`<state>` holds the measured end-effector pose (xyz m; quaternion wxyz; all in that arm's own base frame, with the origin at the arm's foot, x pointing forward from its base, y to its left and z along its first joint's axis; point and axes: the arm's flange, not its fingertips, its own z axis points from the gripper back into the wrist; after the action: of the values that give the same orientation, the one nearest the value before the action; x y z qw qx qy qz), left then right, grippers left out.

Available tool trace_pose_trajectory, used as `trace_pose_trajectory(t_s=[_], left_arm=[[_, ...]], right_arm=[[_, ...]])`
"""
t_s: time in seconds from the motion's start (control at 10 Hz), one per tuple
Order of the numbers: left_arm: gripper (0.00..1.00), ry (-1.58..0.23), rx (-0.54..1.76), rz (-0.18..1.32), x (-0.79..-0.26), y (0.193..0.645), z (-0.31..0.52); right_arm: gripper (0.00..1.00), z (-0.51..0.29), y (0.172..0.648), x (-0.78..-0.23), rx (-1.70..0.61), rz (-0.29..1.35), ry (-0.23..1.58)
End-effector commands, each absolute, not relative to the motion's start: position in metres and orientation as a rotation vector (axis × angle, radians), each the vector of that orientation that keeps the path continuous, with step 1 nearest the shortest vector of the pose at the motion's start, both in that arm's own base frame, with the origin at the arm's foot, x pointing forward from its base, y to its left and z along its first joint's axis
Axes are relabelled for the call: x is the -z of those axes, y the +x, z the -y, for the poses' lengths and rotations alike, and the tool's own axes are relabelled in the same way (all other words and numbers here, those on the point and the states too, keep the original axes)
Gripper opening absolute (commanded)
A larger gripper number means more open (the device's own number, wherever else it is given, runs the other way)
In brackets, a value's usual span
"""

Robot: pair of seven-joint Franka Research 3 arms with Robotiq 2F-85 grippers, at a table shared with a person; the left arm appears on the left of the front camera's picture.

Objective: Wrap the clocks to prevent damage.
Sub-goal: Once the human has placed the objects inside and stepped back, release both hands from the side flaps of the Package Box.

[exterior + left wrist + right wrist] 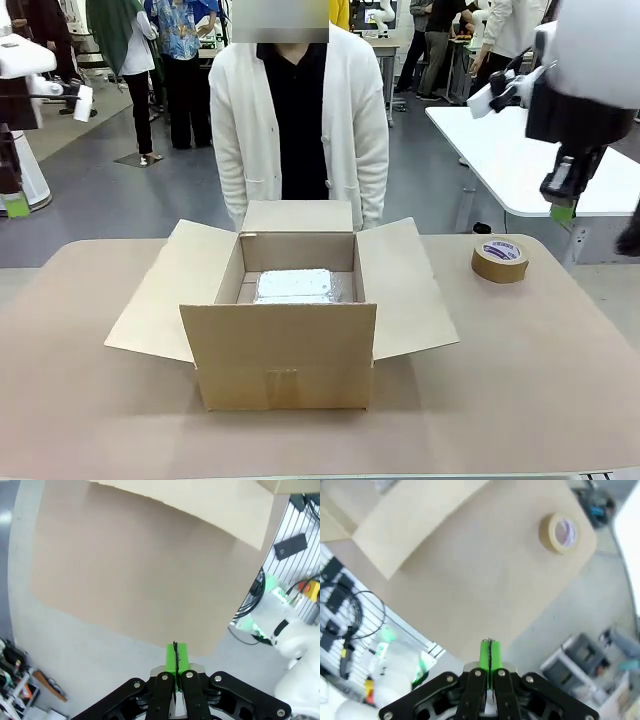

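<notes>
Front view shows us a shiny wrapped bundle (pixel 295 285) lying low inside the open box (pixel 285 345). We think it is a wrapped clock, but we cannot see under the wrap.

Both jaws hang high in the air. The bundle is down below them and in between them. From the right jaws it lies down and toward the left arm's side, past the roll of tape (pixel 500 259) on the counter (pixel 520 380). From the left jaws it lies down and toward the right arm's side. We cannot tell which jaws are nearer.

The bundle's long side runs across, from one arm toward the other.

In the wrist views the left jaws' green pads (pixel 171 656) and the right jaws' green pads (pixel 485 655) are pressed tight together, with nothing between them.

We think either jaws would need to go over a box flap (pixel 405 285) and then down to reach the bundle.
</notes>
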<state>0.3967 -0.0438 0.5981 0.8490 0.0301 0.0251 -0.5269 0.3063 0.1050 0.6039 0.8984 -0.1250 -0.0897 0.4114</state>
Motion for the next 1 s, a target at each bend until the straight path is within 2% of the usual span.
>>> trace_pose_trajectory(t_s=[0.0, 0.2, 0.6, 0.7, 0.9], left_arm=[[0.00, 0.012, 1.151, 0.013, -0.581, 0.391, 0.026], [0.00, -0.039, 1.142, 0.037, -0.580, 0.395, 0.021], [0.00, -0.125, 1.137, 0.085, -0.570, 0.390, 0.028], [0.00, -0.067, 1.121, 0.034, -0.579, 0.396, 0.022], [0.00, -0.067, 1.121, 0.034, -0.579, 0.396, 0.022]], right_arm=[[0.01, -0.085, 0.300, -0.582, -0.974, 0.196, -0.041], [0.01, -0.068, 0.304, -0.567, -0.982, 0.123, 0.071], [0.01, -0.065, 0.319, -0.551, -0.943, 0.088, 0.055], [0.01, -0.062, 0.307, -0.555, -0.958, 0.110, 0.064], [0.01, -0.062, 0.307, -0.555, -0.958, 0.110, 0.064]])
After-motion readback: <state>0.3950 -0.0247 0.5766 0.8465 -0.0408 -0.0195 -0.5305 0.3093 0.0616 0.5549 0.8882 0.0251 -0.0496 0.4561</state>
